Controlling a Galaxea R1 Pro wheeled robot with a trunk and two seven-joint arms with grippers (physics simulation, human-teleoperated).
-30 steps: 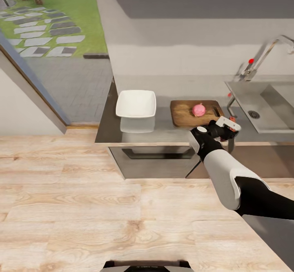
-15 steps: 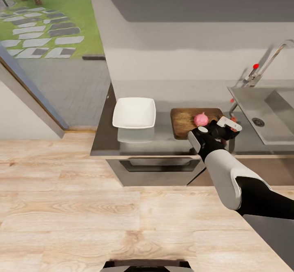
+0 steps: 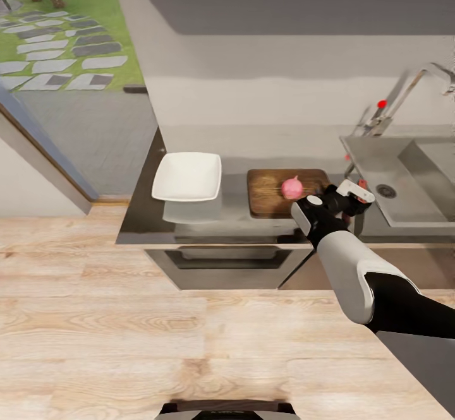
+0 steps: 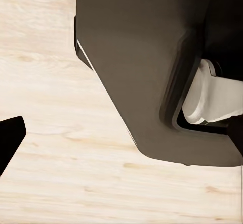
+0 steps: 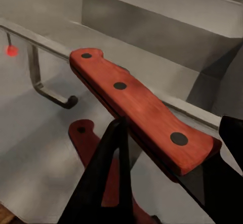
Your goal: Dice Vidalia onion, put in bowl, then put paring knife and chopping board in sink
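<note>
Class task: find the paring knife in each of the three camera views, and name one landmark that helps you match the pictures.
Head view: the paring knife sits at the right claw, beside the chopping board.
Right wrist view: its red handle runs across the middle.
Left wrist view: not in it.
Shared landmark: the sink.

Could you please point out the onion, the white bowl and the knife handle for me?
onion [image 3: 291, 187]: head view, middle of the pink bulb on the board.
bowl [image 3: 187, 177]: head view, its white inner floor.
knife handle [image 5: 142, 105]: right wrist view, middle of the red handle.
</note>
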